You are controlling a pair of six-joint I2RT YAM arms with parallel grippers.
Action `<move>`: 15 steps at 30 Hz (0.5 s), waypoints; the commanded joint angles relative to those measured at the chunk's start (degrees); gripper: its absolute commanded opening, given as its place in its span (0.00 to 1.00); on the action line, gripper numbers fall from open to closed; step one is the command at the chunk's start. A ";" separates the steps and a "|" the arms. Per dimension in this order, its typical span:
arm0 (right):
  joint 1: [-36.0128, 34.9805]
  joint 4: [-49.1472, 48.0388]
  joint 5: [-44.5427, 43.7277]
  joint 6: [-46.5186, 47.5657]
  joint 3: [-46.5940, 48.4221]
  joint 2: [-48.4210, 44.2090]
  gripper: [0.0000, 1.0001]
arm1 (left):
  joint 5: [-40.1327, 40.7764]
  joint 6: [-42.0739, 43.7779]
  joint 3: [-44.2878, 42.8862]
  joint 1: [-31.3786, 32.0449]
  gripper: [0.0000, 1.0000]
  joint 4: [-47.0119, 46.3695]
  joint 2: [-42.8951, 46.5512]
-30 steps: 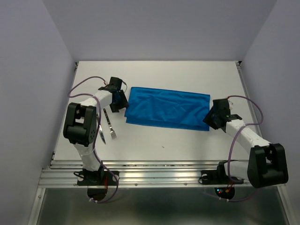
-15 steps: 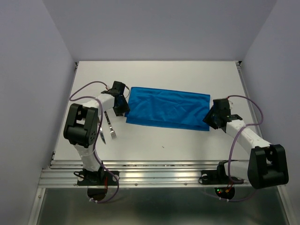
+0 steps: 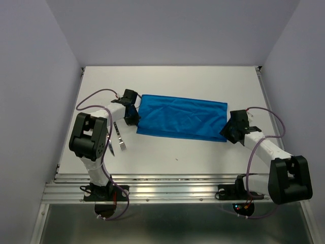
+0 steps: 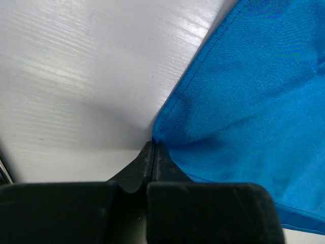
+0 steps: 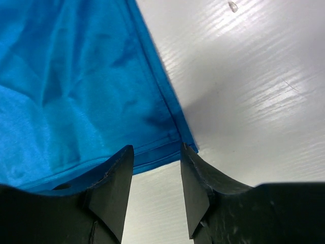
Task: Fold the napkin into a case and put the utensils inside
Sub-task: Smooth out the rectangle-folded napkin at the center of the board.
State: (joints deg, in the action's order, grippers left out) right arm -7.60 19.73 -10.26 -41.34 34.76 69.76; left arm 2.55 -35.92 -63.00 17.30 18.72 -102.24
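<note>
The napkin lies flat on the white table as a long bright blue rectangle, creased. My left gripper is at its left near corner, and in the left wrist view the left gripper is shut on the napkin, with the cloth pulled up to the tips. My right gripper is open at the right near corner. In the right wrist view the right gripper straddles that corner of the napkin. The fork lies left of the napkin. The knife is partly hidden by the left arm.
The table's white surface runs to a metal rail at the near edge. Purple cables loop over both arms. Grey walls close in on the left, back and right.
The left gripper has slid in to the napkin's left near corner and shut on it. The right gripper has opened a little and shifted slightly at the right corner.
</note>
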 commanded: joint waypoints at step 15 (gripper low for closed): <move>0.65 -1.80 -1.96 -0.41 2.06 6.97 0.42 | -1.67 4.72 -5.99 0.45 0.00 4.31 6.17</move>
State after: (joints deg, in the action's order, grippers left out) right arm -7.46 19.11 -12.14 -41.78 35.44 76.23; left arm 1.63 -32.73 -67.35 17.32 21.67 -97.71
